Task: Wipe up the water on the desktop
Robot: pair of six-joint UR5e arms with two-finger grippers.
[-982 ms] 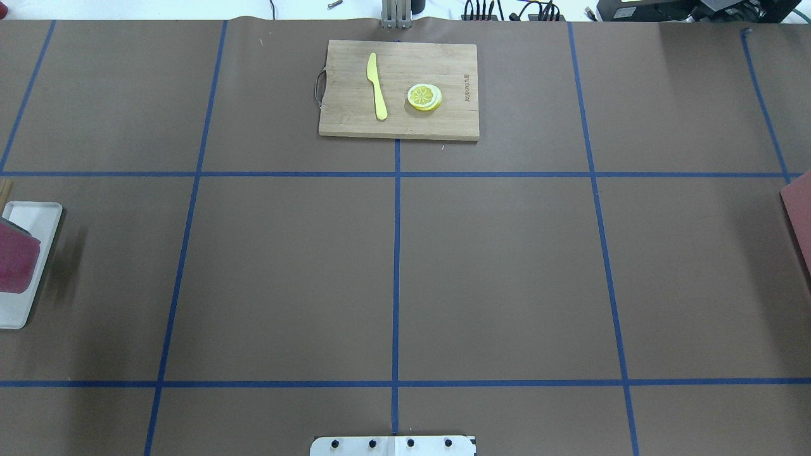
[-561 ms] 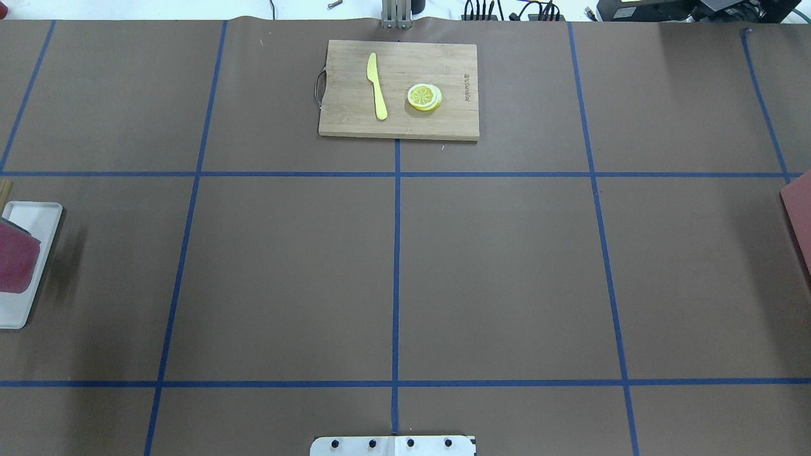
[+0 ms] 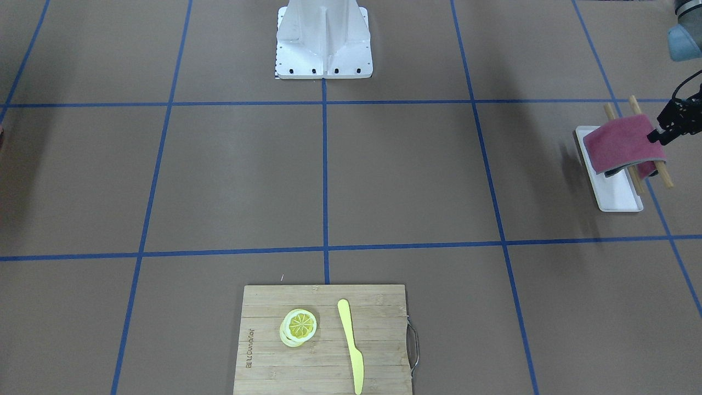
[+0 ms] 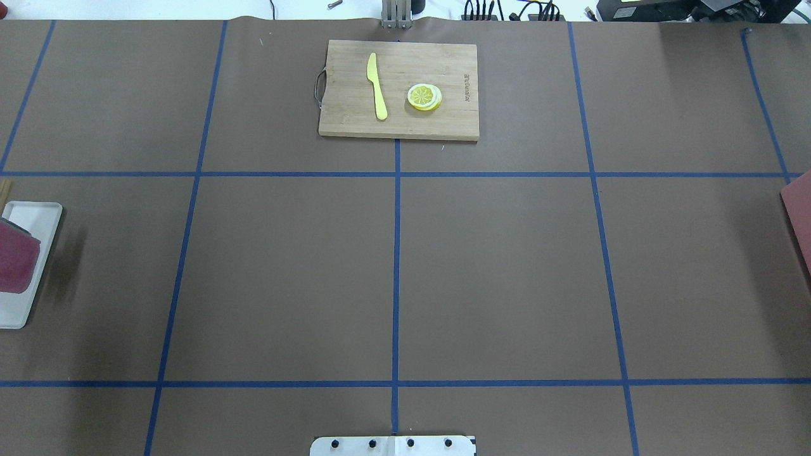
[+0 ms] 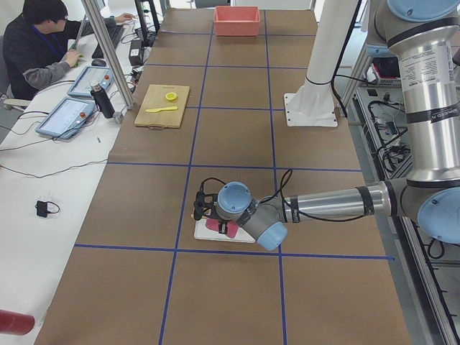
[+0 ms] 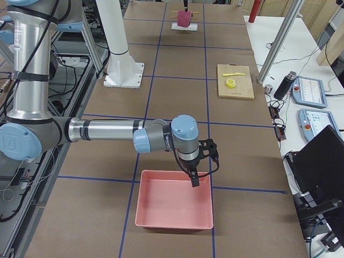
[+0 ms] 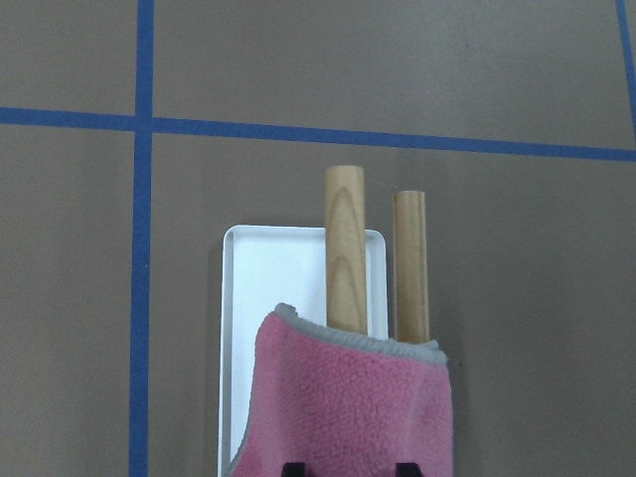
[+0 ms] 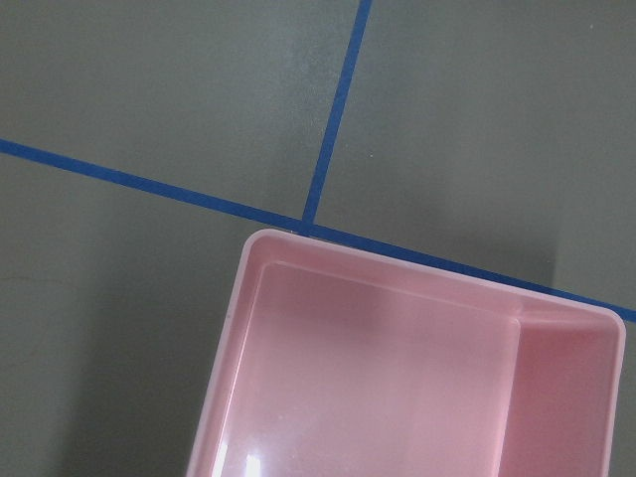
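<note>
The brown desktop (image 4: 285,272) with blue tape lines shows no water that I can make out. A pink cloth (image 3: 622,144) hangs over two wooden dowels (image 7: 345,248) above a white tray (image 3: 617,195) at the table's left end. My left gripper (image 3: 658,135) is at the cloth's edge. In the left wrist view its two fingertips (image 7: 291,468) stand apart over the cloth (image 7: 348,397), so it is open. My right gripper (image 6: 194,180) hangs over a pink bin (image 6: 174,207). It is open.
A bamboo cutting board (image 4: 399,88) with a yellow knife (image 4: 377,85) and lemon slices (image 4: 424,97) lies at the far middle. The robot's white base (image 3: 323,38) stands at the near middle. The pink bin also shows in the right wrist view (image 8: 397,378).
The pink cloth at the overhead view's left edge has shifted very slightly. Nothing else has moved.
</note>
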